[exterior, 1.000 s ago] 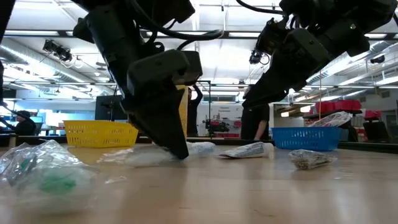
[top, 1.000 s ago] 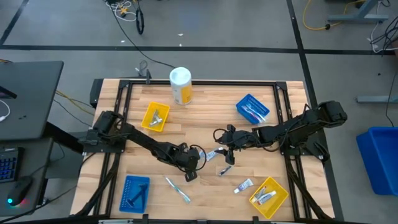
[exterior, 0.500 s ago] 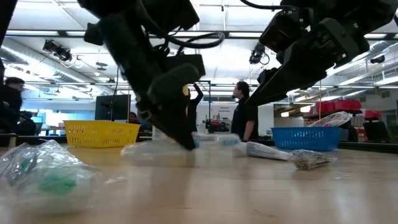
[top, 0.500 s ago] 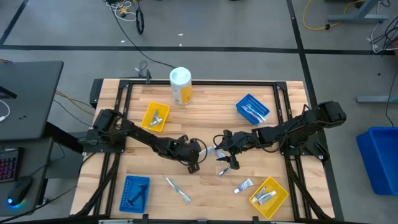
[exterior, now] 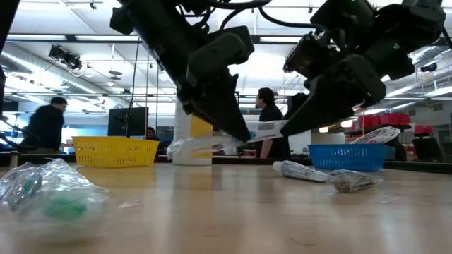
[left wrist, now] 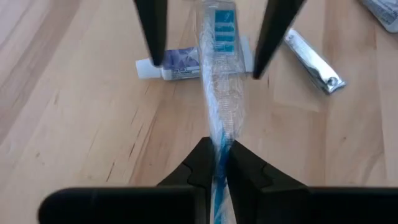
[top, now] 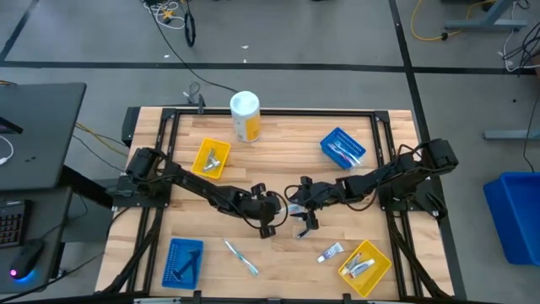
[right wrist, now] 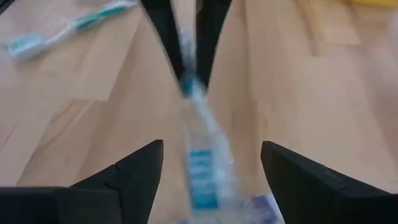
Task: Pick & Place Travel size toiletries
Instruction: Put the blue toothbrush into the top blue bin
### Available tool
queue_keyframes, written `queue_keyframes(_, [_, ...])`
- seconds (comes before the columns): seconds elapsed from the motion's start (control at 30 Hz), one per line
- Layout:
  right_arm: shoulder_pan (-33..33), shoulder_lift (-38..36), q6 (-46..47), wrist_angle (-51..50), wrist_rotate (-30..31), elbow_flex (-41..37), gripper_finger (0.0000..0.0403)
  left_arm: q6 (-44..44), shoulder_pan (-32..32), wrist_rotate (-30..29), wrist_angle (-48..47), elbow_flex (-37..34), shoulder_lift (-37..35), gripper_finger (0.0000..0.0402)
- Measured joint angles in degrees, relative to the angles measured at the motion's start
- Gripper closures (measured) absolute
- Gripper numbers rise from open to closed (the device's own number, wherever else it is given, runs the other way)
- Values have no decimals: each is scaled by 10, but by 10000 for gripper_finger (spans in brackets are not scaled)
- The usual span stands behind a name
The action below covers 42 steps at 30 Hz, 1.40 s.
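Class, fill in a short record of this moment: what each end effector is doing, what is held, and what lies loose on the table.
left end effector: shut on wrapped toothbrush, lifted off the table
right end effector: open, its fingers either side of the toothbrush's far end
under the toothbrush: small tube
nearby: nail clipper
also loose: another toothbrush

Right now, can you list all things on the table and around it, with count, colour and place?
wrapped toothbrush: one, white and blue, lifted, held by the left hand
small loose tubes: two, white, under the held toothbrush near the middle and front right
second toothbrush: one, front centre
canister: one, yellow with white lid, far edge
yellow trays: two, far left and front right
blue trays: two, far right and front left
left hand: shut on the wrapped toothbrush
right hand: open, facing the toothbrush
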Motion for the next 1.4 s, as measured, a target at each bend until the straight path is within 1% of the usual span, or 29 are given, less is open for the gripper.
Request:
queue_keyframes(0.07, [0, 1, 0, -4, -6, 0, 121, 1, 1, -4, 1, 0, 0, 369])
queue_keyframes(0.13, [0, 1, -3, 1, -5, 0, 129, -1, 3, -5, 2, 0, 0, 373])
queue_keyframes(0.5, [-3, 0, -8, -3, -5, 0, 222, -3, 5, -5, 9, 0, -1, 371])
queue_keyframes(0.9, [-4, 0, 5, 0, -5, 0, 289, -3, 5, -5, 8, 0, -1, 369])
queue_keyframes(1.03, [-4, 0, 5, 0, -5, 0, 300, -3, 5, -5, 8, 0, -1, 360])
queue_keyframes(1.17, [-4, 0, 5, 0, -5, 0, 300, -14, 5, -11, 7, 0, -1, 349])
queue_keyframes(1.4, [-4, 0, 5, -6, -5, 0, 303, -17, 5, -18, 8, 0, -1, 344])
